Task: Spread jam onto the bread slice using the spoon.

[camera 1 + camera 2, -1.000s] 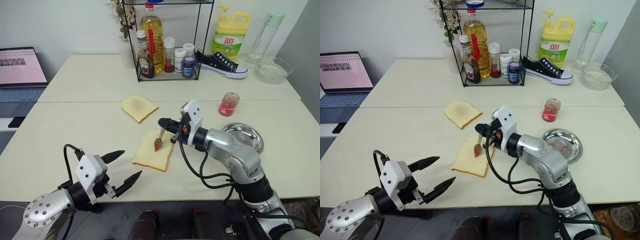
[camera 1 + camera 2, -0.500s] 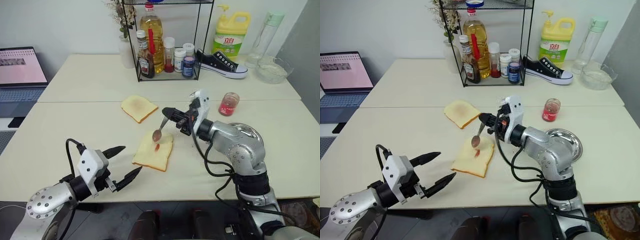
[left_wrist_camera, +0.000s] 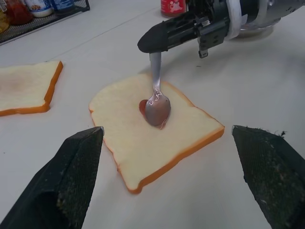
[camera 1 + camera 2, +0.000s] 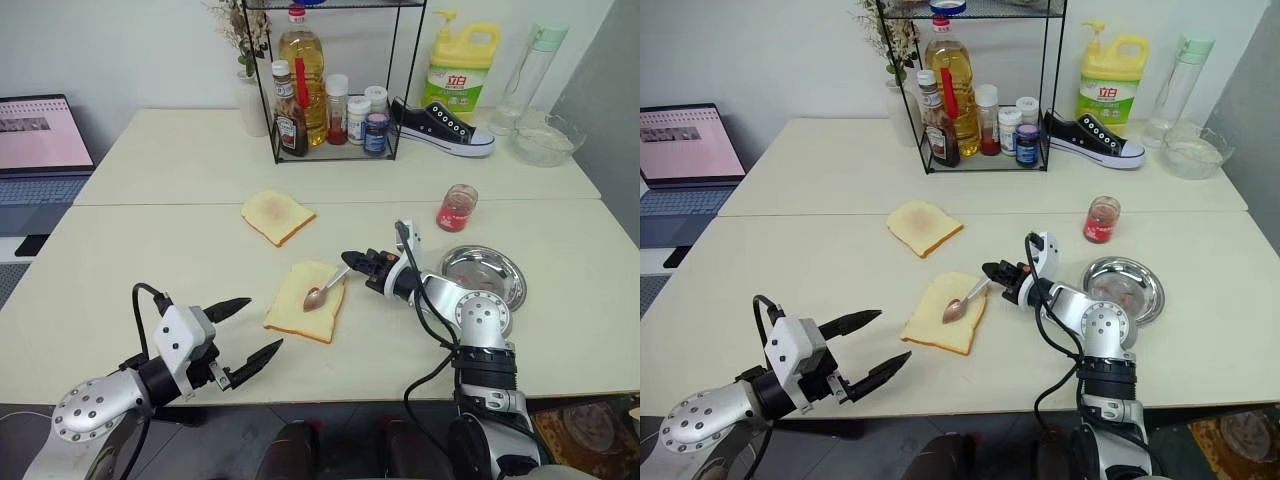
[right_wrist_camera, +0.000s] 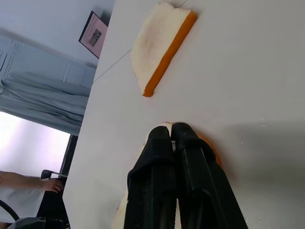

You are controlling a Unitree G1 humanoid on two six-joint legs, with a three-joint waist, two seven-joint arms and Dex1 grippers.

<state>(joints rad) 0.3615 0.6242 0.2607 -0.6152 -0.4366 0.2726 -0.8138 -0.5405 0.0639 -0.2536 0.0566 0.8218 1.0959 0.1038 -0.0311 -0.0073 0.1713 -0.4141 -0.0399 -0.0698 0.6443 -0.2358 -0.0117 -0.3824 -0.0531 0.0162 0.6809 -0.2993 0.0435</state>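
While the left gripper (image 4: 243, 331) hangs with its black fingers spread wide at the table's near edge, the right gripper (image 4: 352, 262) is clamped on the small silver spoon (image 3: 157, 102), whose red-stained bowl rests on the pale squarish bread slice (image 4: 307, 300); farther off stands the small clear jar of red jam (image 4: 457, 208).

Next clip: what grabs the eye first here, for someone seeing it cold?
The right gripper, shut on the spoon, lays its red-stained bowl on the bread slice near the table's front edge, beside a small red smear of jam. The left gripper hangs wide open just left of that slice. A second slice lies behind, and a black sneaker sits oddly beside the condiment rack.
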